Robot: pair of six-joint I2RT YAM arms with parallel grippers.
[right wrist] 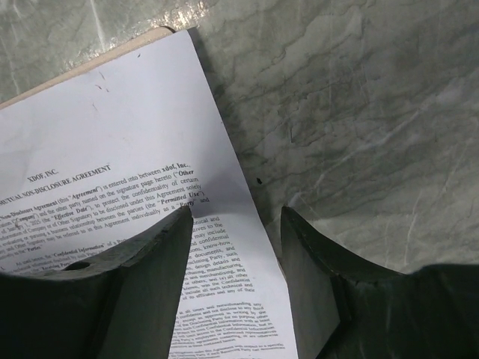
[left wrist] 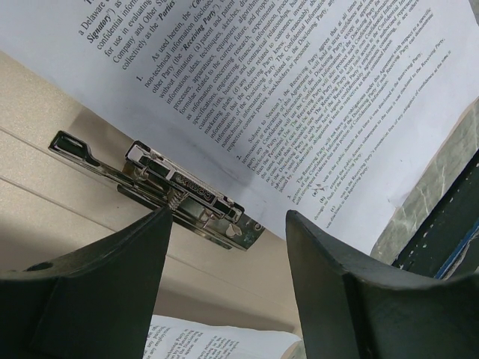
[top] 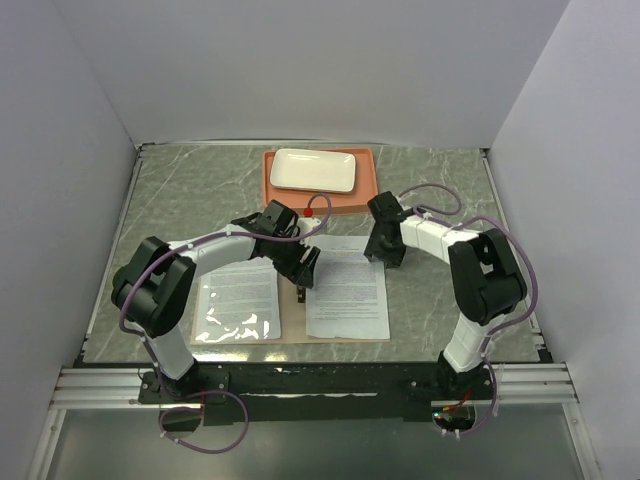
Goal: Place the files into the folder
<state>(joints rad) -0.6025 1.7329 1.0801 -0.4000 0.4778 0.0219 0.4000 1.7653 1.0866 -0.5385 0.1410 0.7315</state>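
Matt white paper is noted for the files (top: pixel 347 288). Matt tan cardboard is seen on the folder (left wrist: pixel 45 202), with a glossy clear plastic pocket (top: pixel 237 318) and a shiny metal clip (left wrist: pixel 179 191). The counter (top: pixel 440 200) is smooth and marbled like stone.

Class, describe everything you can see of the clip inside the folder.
The clip is a slim, silvery metal lever bar with a spring and embossed lettering that is too small to read. It lies flat on the open tan folder, beside the edge of the printed sheet. The left gripper, open, is poised over it.

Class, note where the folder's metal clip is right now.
In the left wrist view, the clip sits left of centre on the tan folder, between one printed sheet above and a second sheet below.
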